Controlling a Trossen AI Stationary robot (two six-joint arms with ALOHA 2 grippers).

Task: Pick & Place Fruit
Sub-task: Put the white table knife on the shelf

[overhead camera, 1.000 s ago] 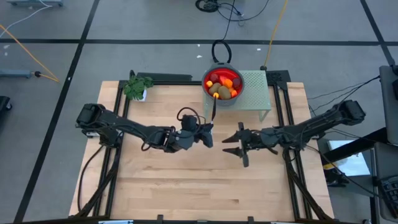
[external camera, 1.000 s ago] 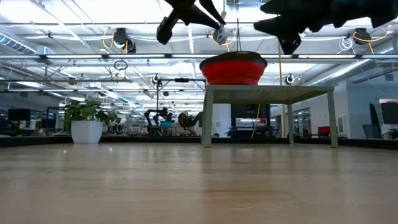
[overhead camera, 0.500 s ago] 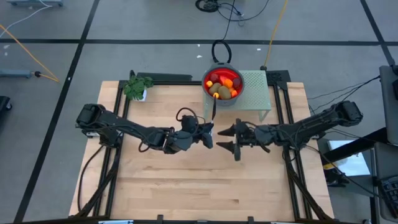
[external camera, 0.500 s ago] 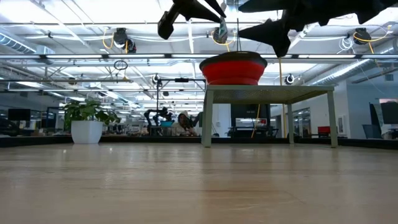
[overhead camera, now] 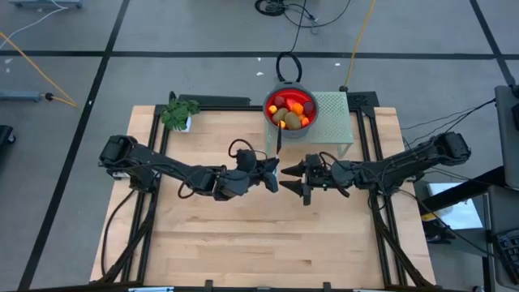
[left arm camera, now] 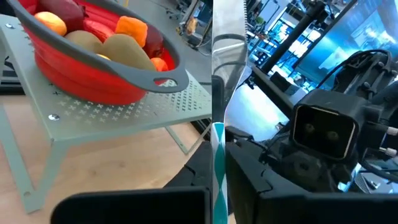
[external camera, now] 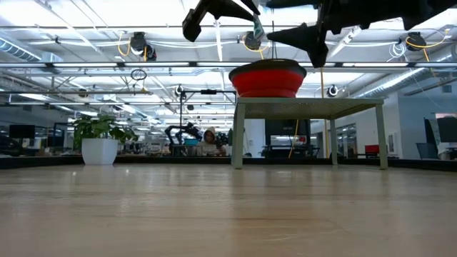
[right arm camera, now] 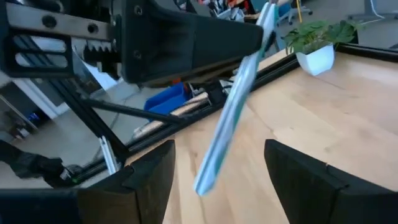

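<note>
Two claws meet mid-air: left claw [overhead camera: 274,174] clenched on knife [right arm camera: 233,106], right claw [overhead camera: 293,178] released, fingertips cropped

You look across a pale wooden table [external camera: 228,214] into an open hall: bright ceiling lights [external camera: 136,14] at twelve o'clock, desks and monitors [external camera: 21,132] at nine.

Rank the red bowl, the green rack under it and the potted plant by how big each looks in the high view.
1. green rack, though the bowl hides part of it
2. red bowl
3. potted plant

The bowl sits higher, nearer the camera, so ranks one and two are unsure.
</note>
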